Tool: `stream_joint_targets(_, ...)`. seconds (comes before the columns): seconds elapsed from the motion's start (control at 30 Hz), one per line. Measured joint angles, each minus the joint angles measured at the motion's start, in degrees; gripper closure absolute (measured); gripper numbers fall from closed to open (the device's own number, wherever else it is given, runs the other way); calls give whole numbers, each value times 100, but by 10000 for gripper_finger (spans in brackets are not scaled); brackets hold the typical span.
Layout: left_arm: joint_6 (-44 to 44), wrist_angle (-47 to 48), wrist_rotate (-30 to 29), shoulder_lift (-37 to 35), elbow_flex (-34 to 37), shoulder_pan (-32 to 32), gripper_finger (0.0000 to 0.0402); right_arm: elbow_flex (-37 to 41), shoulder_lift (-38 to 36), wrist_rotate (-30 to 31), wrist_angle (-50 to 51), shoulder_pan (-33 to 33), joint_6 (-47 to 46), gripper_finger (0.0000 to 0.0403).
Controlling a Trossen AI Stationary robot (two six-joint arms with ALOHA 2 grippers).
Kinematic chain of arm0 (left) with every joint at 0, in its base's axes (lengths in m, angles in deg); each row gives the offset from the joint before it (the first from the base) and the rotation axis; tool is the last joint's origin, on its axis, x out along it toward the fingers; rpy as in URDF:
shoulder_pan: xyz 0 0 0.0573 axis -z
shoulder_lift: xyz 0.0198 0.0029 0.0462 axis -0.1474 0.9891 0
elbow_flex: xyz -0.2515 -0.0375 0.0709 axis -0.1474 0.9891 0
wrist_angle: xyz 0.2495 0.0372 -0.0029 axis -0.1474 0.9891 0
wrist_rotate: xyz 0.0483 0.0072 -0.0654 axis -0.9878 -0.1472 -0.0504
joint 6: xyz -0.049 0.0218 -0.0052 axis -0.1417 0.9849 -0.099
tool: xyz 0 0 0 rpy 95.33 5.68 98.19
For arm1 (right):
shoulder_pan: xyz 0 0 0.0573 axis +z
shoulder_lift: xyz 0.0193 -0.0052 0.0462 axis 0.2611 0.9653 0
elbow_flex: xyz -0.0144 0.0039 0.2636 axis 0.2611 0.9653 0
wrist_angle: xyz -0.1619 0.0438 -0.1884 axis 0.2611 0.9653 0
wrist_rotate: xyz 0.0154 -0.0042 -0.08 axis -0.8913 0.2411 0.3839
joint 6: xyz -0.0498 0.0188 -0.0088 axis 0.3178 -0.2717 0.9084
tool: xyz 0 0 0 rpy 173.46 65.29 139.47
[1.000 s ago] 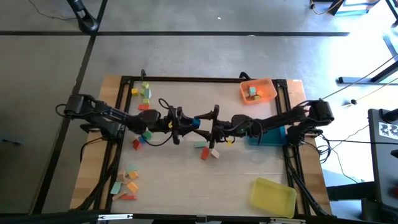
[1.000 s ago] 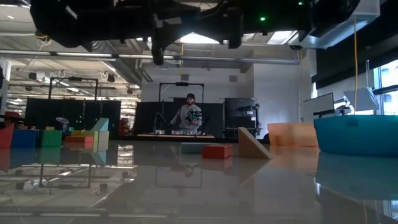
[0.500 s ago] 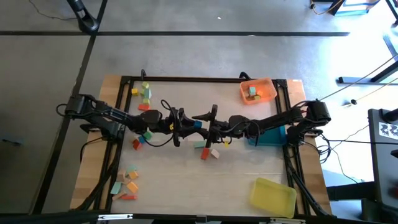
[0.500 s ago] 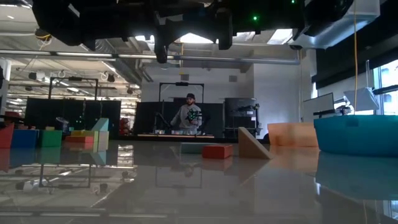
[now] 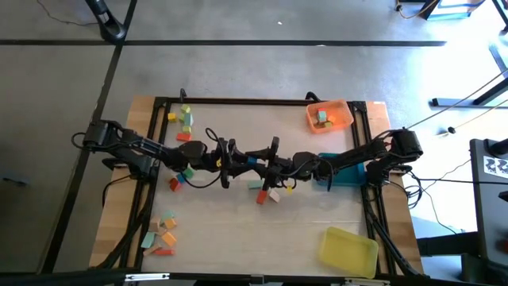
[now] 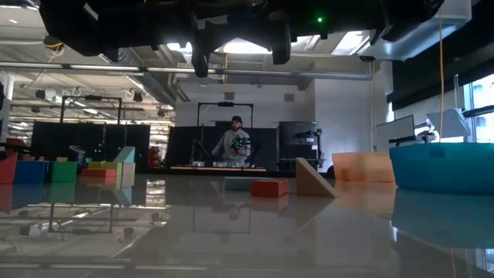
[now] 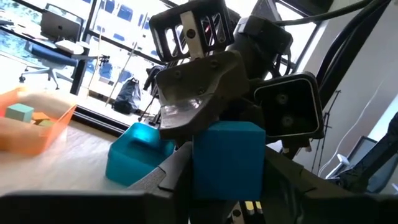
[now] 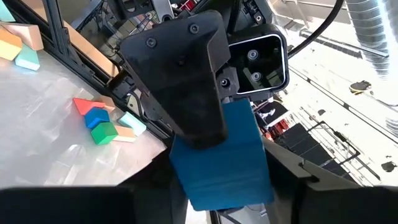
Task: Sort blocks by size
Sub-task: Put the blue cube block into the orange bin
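Glossy tabletop (image 6: 231,232), matt blue block (image 7: 227,158)

The right gripper (image 5: 258,158) has moved in (jaws narrowing) around the blue block (image 7: 227,158).

Blue block (image 7: 227,160) perhaps half-hidden behind fingers (image 7: 193,93)
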Motion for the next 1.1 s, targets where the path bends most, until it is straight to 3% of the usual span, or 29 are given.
stream_joint_targets(0.37, 304, 49, 160, -29, 11, -27, 183, 2, -2, 98, 68, 4, -15, 259)
stream_joint_targets(0.63, 1086, 1226, 104, -714, 11, -162, 174, 4, -310, 400, 597, 2, -213, 257)
stream_joint_targets(0.83, 1633, 2638, -595, -1383, 11, -160, 175, 4, -985, 1128, 1500, 0, -434, 256)
stream_joint_targets(1.1, 1586, 4749, -1644, -1716, 11, -160, 176, 2, -2237, 2417, 3791, -256, -1218, 256)
